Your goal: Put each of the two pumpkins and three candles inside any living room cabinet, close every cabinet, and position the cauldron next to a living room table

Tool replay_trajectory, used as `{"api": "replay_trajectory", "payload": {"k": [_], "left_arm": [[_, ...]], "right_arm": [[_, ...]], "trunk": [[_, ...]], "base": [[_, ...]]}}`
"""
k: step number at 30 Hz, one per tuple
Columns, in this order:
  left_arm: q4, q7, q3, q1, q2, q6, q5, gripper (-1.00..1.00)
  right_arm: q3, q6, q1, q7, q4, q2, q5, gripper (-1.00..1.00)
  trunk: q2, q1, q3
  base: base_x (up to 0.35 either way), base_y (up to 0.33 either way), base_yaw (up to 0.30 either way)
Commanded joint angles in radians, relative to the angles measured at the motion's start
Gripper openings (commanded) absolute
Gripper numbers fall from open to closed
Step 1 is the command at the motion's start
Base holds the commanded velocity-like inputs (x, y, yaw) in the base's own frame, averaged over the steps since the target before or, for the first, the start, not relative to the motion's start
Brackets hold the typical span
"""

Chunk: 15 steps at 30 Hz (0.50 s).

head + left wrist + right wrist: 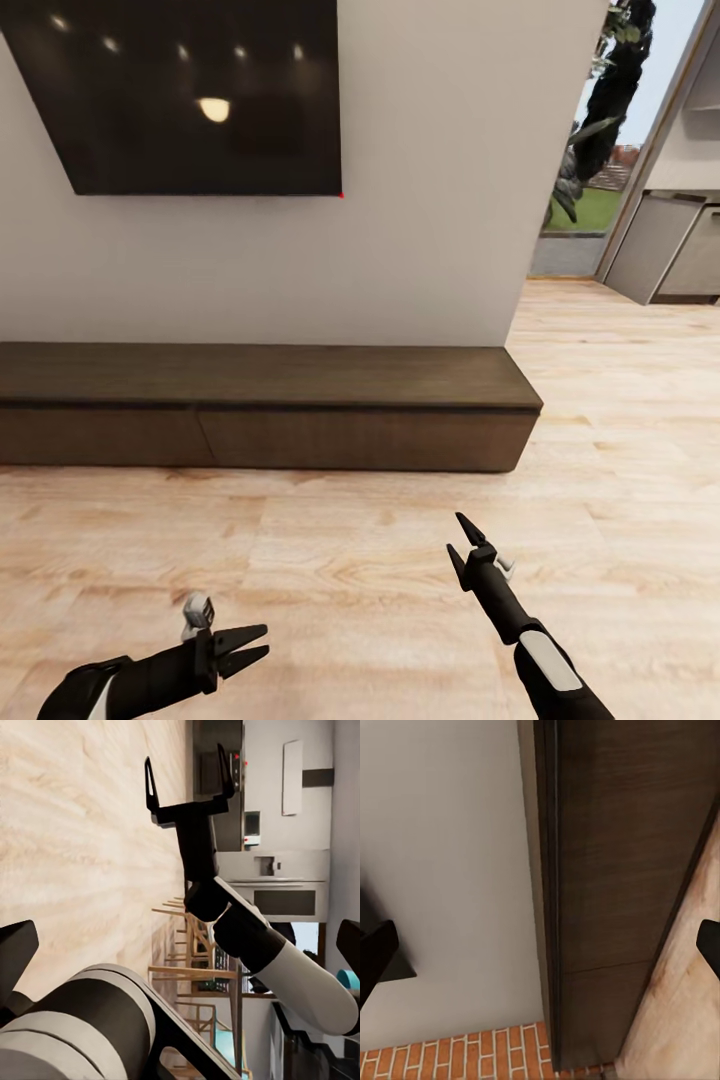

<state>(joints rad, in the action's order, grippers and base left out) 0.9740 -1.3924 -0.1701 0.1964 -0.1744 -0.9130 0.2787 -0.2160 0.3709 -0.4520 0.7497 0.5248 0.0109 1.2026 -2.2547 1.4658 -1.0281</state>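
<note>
Cabinet (265, 405): I see it long, low, dark brown, against the wall.
Drawers: fronts flush, shut.

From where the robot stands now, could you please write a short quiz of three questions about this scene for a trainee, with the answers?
1. True or false: every drawer front of the cabinet seen in the head view is shut.
2. Multiple choice: what hangs on the wall above the cabinet? A) a mirror B) a dark screen C) a shelf
3. Short answer: are the left end effector and the right end effector open or shut, and is either holding anything?

Key:
1. True; the fronts lie flush.
2. B, the dark screen.
3. Both open, both empty, above the wooden floor.
</note>
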Motion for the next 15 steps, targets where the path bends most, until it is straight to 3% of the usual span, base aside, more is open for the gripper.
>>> {"api": "replay_trajectory", "payload": {"k": [1, 15], "left_arm": [[0.0, -0.002, 0.001, 0.0, 0.0, -0.01, 0.002, 1.0], [0.0, -0.002, 0.019, 0.0, 0.001, -0.01, 0.002, 1.0]], "right_arm": [[-0.004, 0.012, -0.001, 0.001, 0.0, 0.0, 0.005, 1.0], [-0.003, 0.021, -0.001, 0.001, 0.002, -0.001, 0.005, 1.0]], "trunk": [[0.0, 0.0, -0.001], [0.0, 0.0, -0.001]], "base": [[0.191, 0.005, 0.0], [0.293, 0.032, 0.0]]}}
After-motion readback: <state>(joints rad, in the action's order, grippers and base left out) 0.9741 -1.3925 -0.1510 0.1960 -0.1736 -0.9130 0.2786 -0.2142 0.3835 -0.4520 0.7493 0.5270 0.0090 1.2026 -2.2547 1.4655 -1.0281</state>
